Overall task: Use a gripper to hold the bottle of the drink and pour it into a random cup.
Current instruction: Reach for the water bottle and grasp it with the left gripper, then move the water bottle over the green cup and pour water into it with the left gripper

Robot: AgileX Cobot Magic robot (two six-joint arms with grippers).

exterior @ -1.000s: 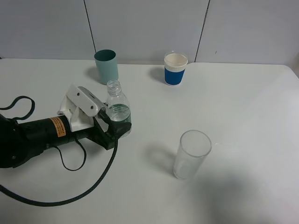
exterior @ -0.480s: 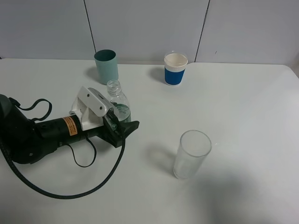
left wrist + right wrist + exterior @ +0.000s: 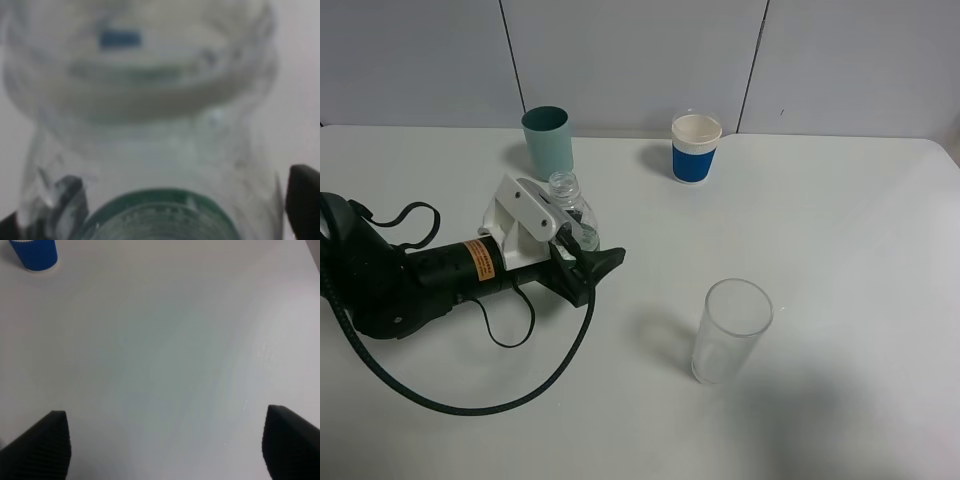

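While I am watching from the high camera, the left gripper is reaching in low from the left, its cable looping over the table, and its jaws are sitting on either side of the bottle. I am guessing this sideways approach is meant to catch the body below the open neck, so the wrist can tip it. Whether the jaws are pressing, I cannot tell; the wrist view is only showing the bottle blurred and very close. It is standing upright just in front of the cup, near but apart. Further right, a blue-sleeved cup is standing at the back and a glass nearer me, both well apart, so nothing is blocking the short path to the cup. The right gripper is hanging over bare table, jaws apart, holding nothing.
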